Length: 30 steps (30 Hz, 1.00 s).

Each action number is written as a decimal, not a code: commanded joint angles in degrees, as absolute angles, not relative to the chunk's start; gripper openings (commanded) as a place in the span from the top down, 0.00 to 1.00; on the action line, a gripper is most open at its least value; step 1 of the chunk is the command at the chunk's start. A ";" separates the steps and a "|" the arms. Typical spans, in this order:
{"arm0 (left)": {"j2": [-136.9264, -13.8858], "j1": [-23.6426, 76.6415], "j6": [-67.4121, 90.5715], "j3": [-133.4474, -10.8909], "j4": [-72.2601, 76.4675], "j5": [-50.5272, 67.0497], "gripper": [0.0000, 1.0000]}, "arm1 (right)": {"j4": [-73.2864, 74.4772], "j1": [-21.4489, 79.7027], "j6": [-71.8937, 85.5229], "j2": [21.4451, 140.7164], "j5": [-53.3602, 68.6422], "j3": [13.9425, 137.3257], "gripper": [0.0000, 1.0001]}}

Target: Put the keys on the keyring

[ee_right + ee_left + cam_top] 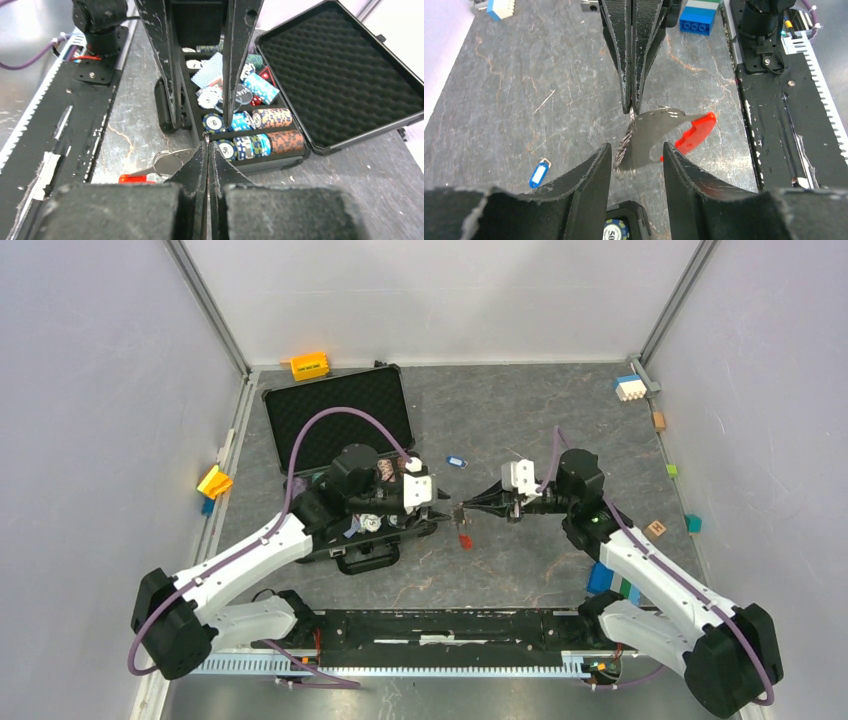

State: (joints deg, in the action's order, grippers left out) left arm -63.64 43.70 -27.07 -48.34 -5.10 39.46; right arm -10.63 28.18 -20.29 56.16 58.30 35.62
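**Right gripper** (631, 106): the fingers are closed tip to tip, pinching the top of the keyring (624, 146). The keyring is a short string of silvery pieces that hangs from the pinch and appears clear of the table (499, 110). A flat silver key (651, 134) and the red strip (694, 134) hang with the same string.

**Left gripper** (636, 150): the fingers (591, 172) stand apart, one on each side of the hanging string. Contact with it cannot be confirmed, and nothing is gripped.

**Judgement:** the right gripper holds the ring aloft while the left, still free, closes on it.

**Blue key tag** (538, 175): it lies loose on the table, well apart from the ring, and is not yet fitted.

**Pose, top view:** both arms reach inward from their bases and meet nose to nose over mid-table, with the wrists roughly level. The left forearm passes over the open chip case (340, 410).
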 commanded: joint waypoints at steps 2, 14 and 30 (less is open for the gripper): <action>-63.65 43.26 -24.67 -45.42 6.51 43.42 0.51 | -30.79 27.43 -4.41 56.24 64.48 32.50 1.00; -66.97 43.07 -21.22 -44.72 12.82 47.96 0.77 | -61.22 27.20 18.31 59.80 64.83 25.67 1.00; -66.08 42.93 -26.47 -49.22 0.78 46.61 0.98 | -34.01 26.89 -3.27 58.21 60.56 28.21 1.00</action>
State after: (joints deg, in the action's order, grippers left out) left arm -66.70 43.31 -24.08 -45.93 1.67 46.11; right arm -40.18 27.22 1.78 59.07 62.43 26.30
